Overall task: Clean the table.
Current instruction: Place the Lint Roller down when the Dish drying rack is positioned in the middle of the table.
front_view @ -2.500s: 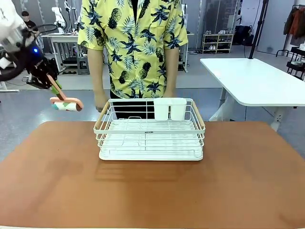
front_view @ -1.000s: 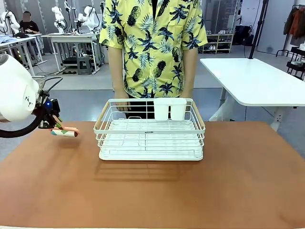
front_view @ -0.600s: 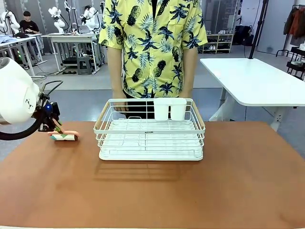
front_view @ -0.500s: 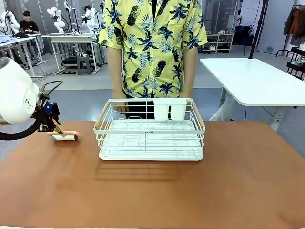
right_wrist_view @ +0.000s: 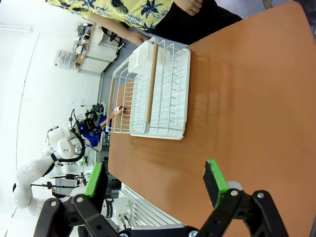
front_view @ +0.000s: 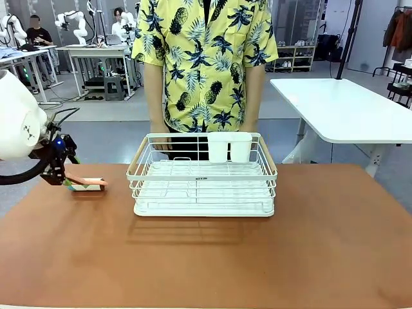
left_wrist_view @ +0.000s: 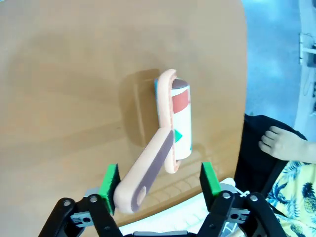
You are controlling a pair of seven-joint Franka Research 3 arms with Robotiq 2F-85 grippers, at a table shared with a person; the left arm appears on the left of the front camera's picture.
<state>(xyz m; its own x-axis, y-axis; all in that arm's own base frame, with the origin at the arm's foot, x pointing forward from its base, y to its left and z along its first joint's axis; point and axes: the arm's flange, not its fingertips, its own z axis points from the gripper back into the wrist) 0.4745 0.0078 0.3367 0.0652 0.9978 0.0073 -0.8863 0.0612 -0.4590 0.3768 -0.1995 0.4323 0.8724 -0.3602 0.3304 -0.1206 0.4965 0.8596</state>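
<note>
A lint roller (front_view: 88, 185) with a pink handle and a patterned roll lies on the reddish-brown table (front_view: 206, 257) at its far left edge. In the left wrist view the roller (left_wrist_view: 178, 118) rests on the table top, its handle (left_wrist_view: 148, 170) pointing back between my fingers. My left gripper (left_wrist_view: 158, 177) is open, green pads wide apart, with the handle end close to the left pad (left_wrist_view: 109, 181) and not clamped. In the front view the left gripper (front_view: 62, 174) hangs just above the roller's left end. My right gripper (right_wrist_view: 155, 183) is open and empty above the table.
A white wire rack (front_view: 203, 177) with wooden handles and a white cup holder (front_view: 230, 147) stands at the table's far middle. A person in a yellow patterned shirt (front_view: 206, 64) stands right behind it. A white-topped table (front_view: 347, 109) is off to the right.
My left gripper lowered the lint roller onto the table's far left, then opened and let go. It has drawn back slightly to the left; the roller lies still.
</note>
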